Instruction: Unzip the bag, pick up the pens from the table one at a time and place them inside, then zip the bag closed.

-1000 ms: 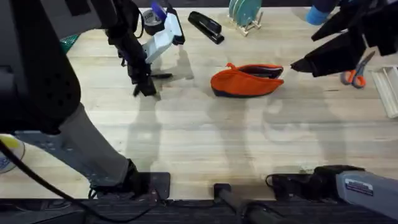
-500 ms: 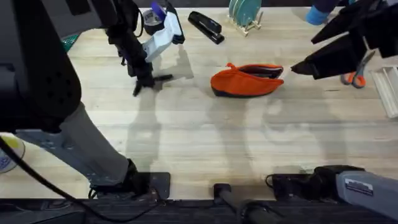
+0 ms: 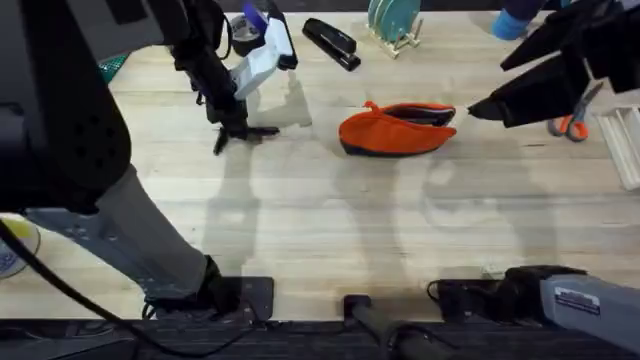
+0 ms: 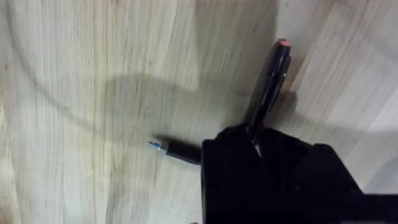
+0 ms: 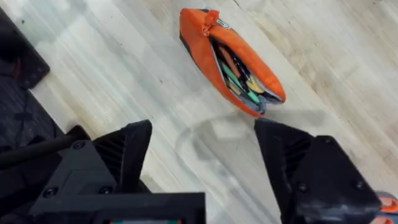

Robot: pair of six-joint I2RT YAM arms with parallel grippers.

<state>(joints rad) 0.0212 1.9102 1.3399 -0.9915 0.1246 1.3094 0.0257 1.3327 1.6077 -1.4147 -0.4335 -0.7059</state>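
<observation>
Currently the left end effector [image 3: 232, 130] is down at the table [image 3: 330, 230], clamped on one pen [image 4: 268, 87]; a second pen [image 4: 177, 150] lies under it. Orange bag [image 3: 397, 127] sits unzipped at roughly 3 o'clock from that end effector, contents visible. Right end effector [image 5: 202, 168] hovers near the bag, fingers apart.

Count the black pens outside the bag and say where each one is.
2. They cross at the left gripper: one pen, clamped in it, has a red end; the other pen, on the table under it, has a bluish tip. The open orange bag may hide more.
</observation>
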